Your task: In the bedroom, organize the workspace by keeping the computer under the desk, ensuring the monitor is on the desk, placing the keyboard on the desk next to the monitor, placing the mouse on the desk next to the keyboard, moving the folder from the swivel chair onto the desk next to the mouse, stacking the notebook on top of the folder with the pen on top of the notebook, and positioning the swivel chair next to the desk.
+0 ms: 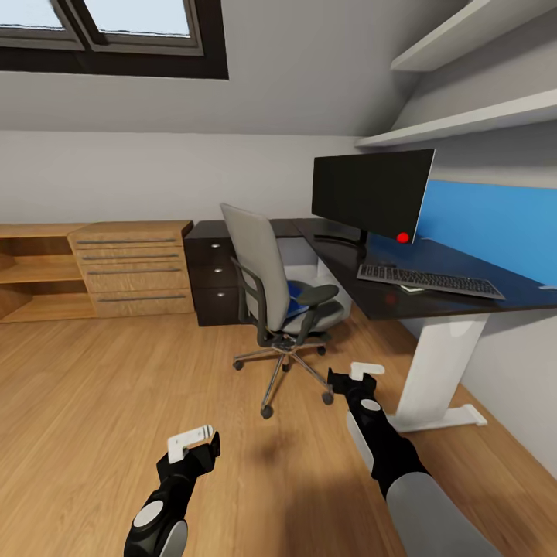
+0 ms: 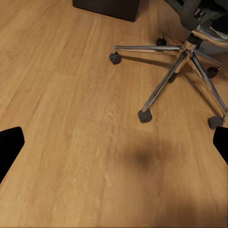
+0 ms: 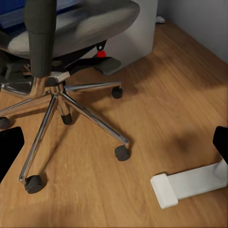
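The grey swivel chair [image 1: 267,288] stands on the wood floor in front of the dark desk [image 1: 464,297], with a blue folder [image 1: 296,299] on its seat. On the desk sit the black monitor [image 1: 372,193] and the keyboard [image 1: 430,281]; a small red object [image 1: 402,237] lies by the monitor's lower corner. A white computer case [image 3: 137,33] stands beyond the chair, under the desk. My left gripper [image 1: 192,441] hangs open over bare floor, short of the chair's wheeled base [image 2: 183,52]. My right gripper [image 1: 363,374] is open near the chair's castors [image 3: 122,152], holding nothing.
The desk's white leg and foot [image 1: 437,379] stand right of my right arm; that foot [image 3: 190,185] lies close in the right wrist view. A dark drawer unit [image 1: 213,271] and a wooden dresser [image 1: 135,267] line the far wall. Shelves [image 1: 464,120] hang above the desk.
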